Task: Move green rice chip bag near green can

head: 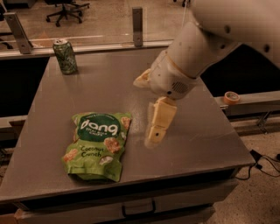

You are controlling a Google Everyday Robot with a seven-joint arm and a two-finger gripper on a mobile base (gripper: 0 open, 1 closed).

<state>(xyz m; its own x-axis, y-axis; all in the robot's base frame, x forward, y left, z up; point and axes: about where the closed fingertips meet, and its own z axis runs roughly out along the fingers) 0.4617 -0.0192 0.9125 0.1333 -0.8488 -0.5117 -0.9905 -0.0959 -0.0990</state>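
Note:
The green rice chip bag (97, 146) lies flat on the grey table (197, 131), near the front left, logo side up. The green can (65, 56) stands upright at the table's far left corner, well apart from the bag. My gripper (145, 111) hangs over the middle of the table, just right of the bag and a little above the surface. It is open and empty; one finger (159, 120) points down towards the table. The white arm reaches in from the upper right.
The red-orange soda can is hidden behind my arm. A tape roll (231, 97) sits on a ledge to the right. Metal posts (137, 25) and a glass rail run along the table's far edge. An office chair (65, 8) stands beyond.

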